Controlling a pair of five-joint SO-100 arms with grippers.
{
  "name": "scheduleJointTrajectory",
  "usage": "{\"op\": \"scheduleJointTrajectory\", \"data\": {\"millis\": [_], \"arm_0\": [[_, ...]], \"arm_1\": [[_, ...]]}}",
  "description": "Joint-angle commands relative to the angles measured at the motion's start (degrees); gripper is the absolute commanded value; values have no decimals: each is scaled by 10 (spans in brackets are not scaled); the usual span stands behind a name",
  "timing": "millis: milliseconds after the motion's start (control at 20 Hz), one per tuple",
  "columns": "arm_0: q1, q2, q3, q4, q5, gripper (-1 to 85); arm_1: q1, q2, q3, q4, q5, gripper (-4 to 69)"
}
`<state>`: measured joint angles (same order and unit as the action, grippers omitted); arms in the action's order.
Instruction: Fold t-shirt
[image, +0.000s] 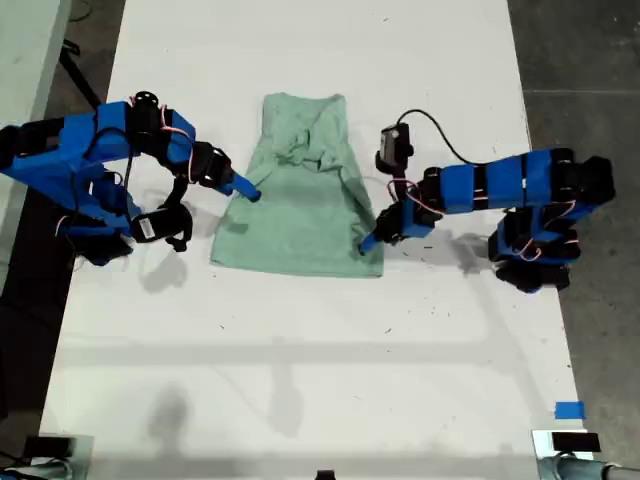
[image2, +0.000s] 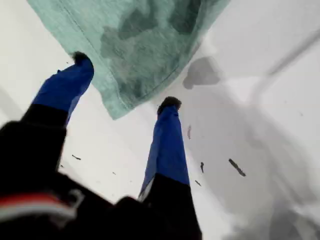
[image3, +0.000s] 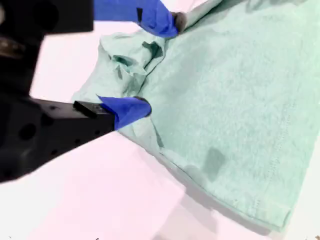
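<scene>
In the exterior view the t-shirt (image: 300, 215) lies flat on the white desk (image: 300, 350), a little above the middle of the picture, with its neck end away from the camera and its hem toward it. Its upper part is rumpled, with cloth gathered inward. My first gripper (image: 368, 243) reaches in from the exterior view's right and sits low at the hem corner on that side. My second gripper (image: 250, 192) reaches in from the exterior view's left and hovers over the shirt's side edge about halfway down. A small piece of blue tape (image: 568, 410) sticks to the desk near the exterior view's lower right corner. In the first wrist view my first gripper (image2: 125, 80) has its fingers (image2: 167, 140) spread wide and released. A corner of the t-shirt (image2: 135, 30) hangs in the gap between the tips, one tip is at the cloth's edge, and the other tip is on the bare desk (image2: 260, 100). In the second wrist view my second gripper (image3: 157, 62) also has its fingers (image3: 127, 110) apart, not clenched. They straddle a bunched fold at the side of the t-shirt (image3: 230, 100), with both tips in the air above the cloth. The rest of the shirt lies smooth down to the stitched hem, on the desk (image3: 100, 200).
</scene>
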<state>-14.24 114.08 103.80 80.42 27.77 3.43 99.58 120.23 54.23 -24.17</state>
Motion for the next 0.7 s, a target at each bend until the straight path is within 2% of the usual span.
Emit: {"op": "scheduleJointTrajectory", "data": {"millis": [0,150,200,300,350,450,650], "arm_0": [[11,23,-2,-15,-11,257],[11,23,-1,-16,-11,252],[11,23,-1,-17,-11,252],[11,23,-1,-20,-11,250],[11,23,-1,-20,-11,250],[13,23,-1,-22,-12,249],[19,23,1,-27,-14,247]], "arm_1": [[-11,-51,-4,-56,-4,310],[-15,-79,1,-86,-4,298],[-14,-77,2,-88,-9,262],[-13,-77,1,-89,-4,49],[-15,-77,-4,-86,-6,27],[-19,-77,-28,-51,-6,8],[-28,-76,-105,76,-23,-11]]}}
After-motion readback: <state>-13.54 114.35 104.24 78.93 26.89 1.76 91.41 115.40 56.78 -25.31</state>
